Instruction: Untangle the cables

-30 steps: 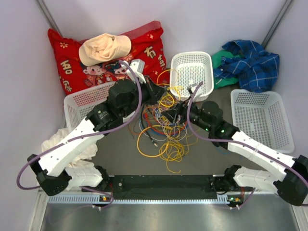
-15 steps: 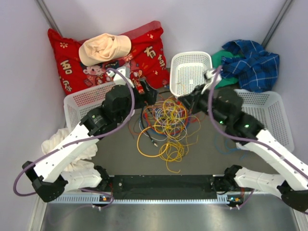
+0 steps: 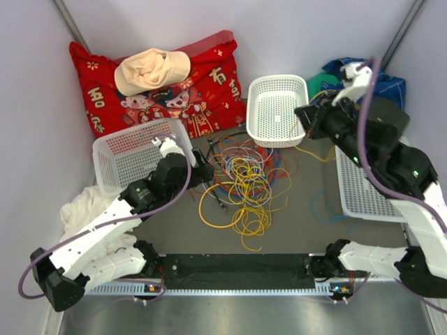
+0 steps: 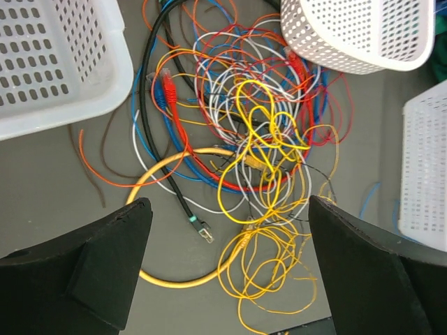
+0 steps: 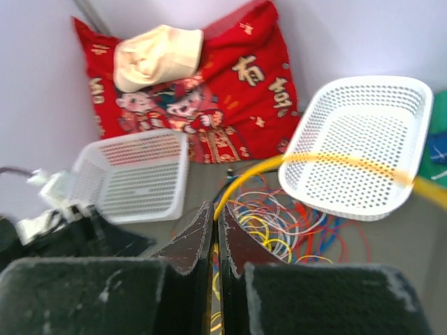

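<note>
The tangle of cables [image 3: 241, 178] lies on the table just in front of the oval white basket [image 3: 278, 110]. Yellow, red, blue, white, orange and black strands loop over one another, and a few run right up to that basket's near rim.

A second ago both arms were above the heap; now they've drawn apart. The left gripper [image 3: 207, 169] has backed off to the front-left of the basket. It hangs over the left edge of the tangle, jaws spread wide with nothing between them.

The right gripper [image 3: 305, 120] has lifted away to the basket's right side. Its fingers [image 5: 199, 234] are pressed together on a yellow cable [image 5: 335, 162], which comes out at the fingertips and stretches off, blurred, past the basket in the wrist view.

The heap looks looser than it did. Some strands are drawn out toward the basket's front-right corner, and a thin blue wire [image 3: 325, 209] lies alone farther off on that side. Left of the basket, the red printed cushion [image 3: 209, 84] sits just as before.
</note>
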Robot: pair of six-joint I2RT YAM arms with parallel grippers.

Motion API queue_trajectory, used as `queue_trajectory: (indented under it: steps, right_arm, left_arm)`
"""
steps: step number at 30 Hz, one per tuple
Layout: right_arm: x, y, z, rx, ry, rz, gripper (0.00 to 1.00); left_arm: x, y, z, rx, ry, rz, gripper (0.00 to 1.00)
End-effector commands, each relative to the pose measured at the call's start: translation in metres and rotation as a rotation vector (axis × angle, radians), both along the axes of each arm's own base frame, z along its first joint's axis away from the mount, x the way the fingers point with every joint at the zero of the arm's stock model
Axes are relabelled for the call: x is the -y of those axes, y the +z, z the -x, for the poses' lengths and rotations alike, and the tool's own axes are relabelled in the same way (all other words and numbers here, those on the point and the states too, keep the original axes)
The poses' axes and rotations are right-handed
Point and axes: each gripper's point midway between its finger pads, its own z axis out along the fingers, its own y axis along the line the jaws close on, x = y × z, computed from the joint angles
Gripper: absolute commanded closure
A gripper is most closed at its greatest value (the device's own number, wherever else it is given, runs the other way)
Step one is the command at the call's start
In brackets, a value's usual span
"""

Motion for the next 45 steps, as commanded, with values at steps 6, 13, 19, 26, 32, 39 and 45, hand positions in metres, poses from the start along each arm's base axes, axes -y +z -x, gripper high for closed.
queue_trajectory:
  steps: [6, 13, 19, 26, 32, 39, 45]
  right_arm:
    - [0.010, -0.043, -0.106, -0.150, -0.224, 0.051, 1.00]
    - [0.022, -0.072, -0.189, -0.211, -0.329, -0.006, 1.00]
    - [0.007, -0.095, -0.251, -0.188, -0.294, -0.029, 1.00]
    - [0.008, -0.148, -0.306, -0.259, -0.338, -0.018, 1.00]
    - [0.006, -0.199, -0.327, -0.342, -0.360, 0.020, 0.72]
    - [0.002, -0.192, -0.301, -0.355, -0.332, -0.036, 0.01]
    - [-0.035, -0.191, -0.203, -0.382, -0.157, -0.019, 0.01]
  left_arm:
    - [0.010, -0.015, 0.016, -0.031, -0.036, 0.131, 0.04]
    - [0.009, -0.041, 0.023, -0.079, -0.049, 0.111, 0.05]
    - [0.008, -0.061, 0.025, -0.105, -0.052, 0.088, 0.05]
    - [0.007, -0.081, 0.026, -0.132, -0.043, 0.070, 0.05]
    - [0.008, -0.086, 0.022, -0.133, -0.052, 0.036, 0.05]
    - [0.013, -0.086, 0.020, -0.146, -0.073, 0.016, 0.04]
    - [0.017, -0.084, 0.020, -0.153, -0.077, 0.040, 0.04]
